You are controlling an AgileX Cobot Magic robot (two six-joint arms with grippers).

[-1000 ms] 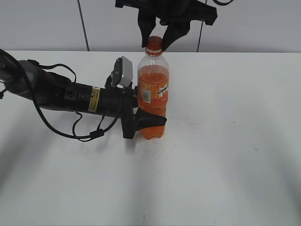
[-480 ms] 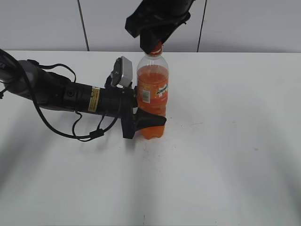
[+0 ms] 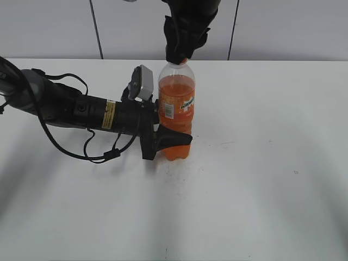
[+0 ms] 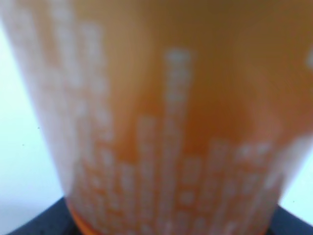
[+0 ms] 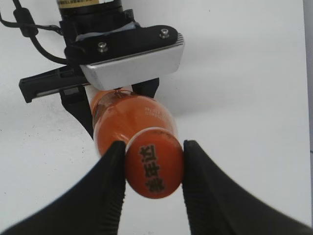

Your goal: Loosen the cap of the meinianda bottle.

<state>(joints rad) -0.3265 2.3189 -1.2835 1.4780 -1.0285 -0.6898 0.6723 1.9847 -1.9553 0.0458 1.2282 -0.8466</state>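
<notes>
The meinianda bottle stands upright on the white table, full of orange drink. My left gripper lies low from the left and is shut on the bottle's lower body; the left wrist view is filled by the blurred orange bottle. My right gripper comes down from above and is shut on the cap, which it hides in the exterior view. In the right wrist view the orange cap with dark characters sits clamped between the two black fingers, and the bottle runs down below it.
The white table spreads around the bottle. The left arm with its cables lies across the table's left side. A grey tiled wall stands behind. The left wrist camera housing shows beside the bottle.
My right gripper has turned about the bottle top and closed onto the cap, which showed a second ago and is now covered. The bottle and left arm have not moved.
</notes>
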